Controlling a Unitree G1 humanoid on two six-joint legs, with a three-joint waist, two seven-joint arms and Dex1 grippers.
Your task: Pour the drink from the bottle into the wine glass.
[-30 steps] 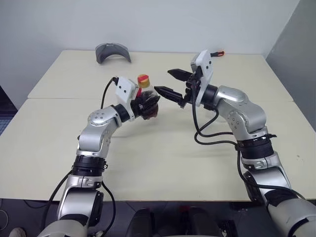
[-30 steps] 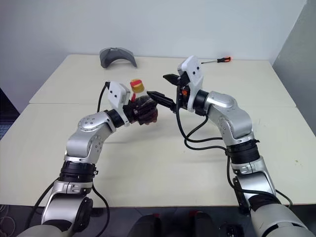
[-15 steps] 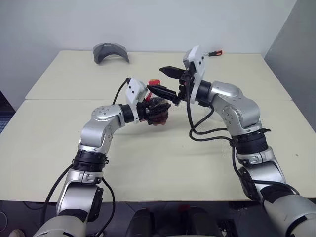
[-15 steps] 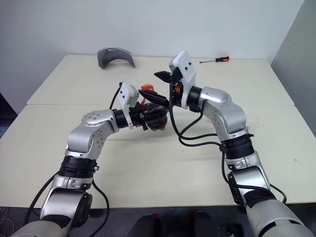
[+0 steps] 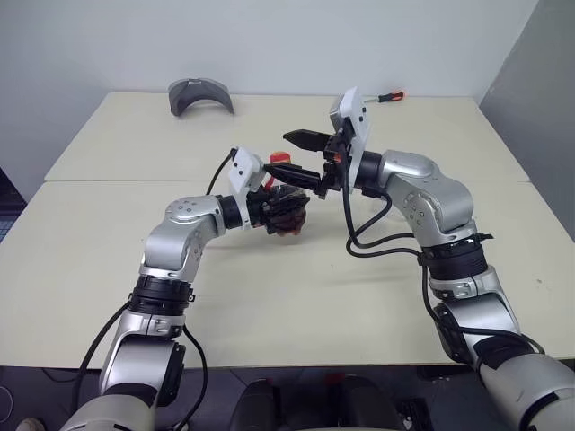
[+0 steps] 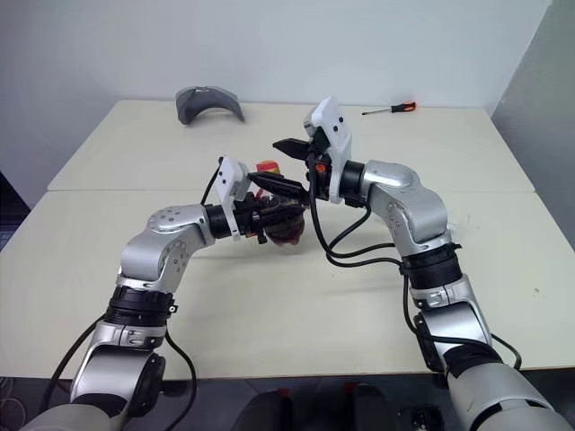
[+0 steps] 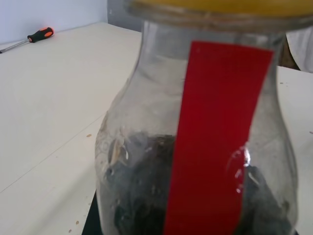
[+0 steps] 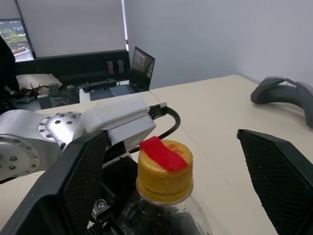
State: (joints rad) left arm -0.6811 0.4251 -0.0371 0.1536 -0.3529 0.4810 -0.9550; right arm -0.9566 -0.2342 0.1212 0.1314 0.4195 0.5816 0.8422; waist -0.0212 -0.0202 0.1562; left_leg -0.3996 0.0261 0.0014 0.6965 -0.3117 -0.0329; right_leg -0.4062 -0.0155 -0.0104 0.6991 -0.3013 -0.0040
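Note:
My left gripper (image 5: 280,212) is shut on the belly of the bottle (image 5: 289,208) and holds it above the middle of the table (image 5: 99,242). The bottle is clear, with a yellow cap (image 8: 164,169) and a red strip (image 7: 215,137) running down its side. The dark drink (image 7: 146,205) fills its lower part. My right gripper (image 5: 296,156) is open and points left, with one black finger (image 8: 83,181) on each side of the cap and a gap to each. The wine glass is mostly hidden behind my right arm.
A grey curved object (image 5: 199,92) lies at the table's back left. A screwdriver with an orange handle (image 5: 393,95) lies at the back right. A seam runs across the tabletop behind the bottle.
The left arm has carried the bottle a little to the right and nearer. The right gripper has come left, so its fingers now flank the cap instead of standing beside the bottle.

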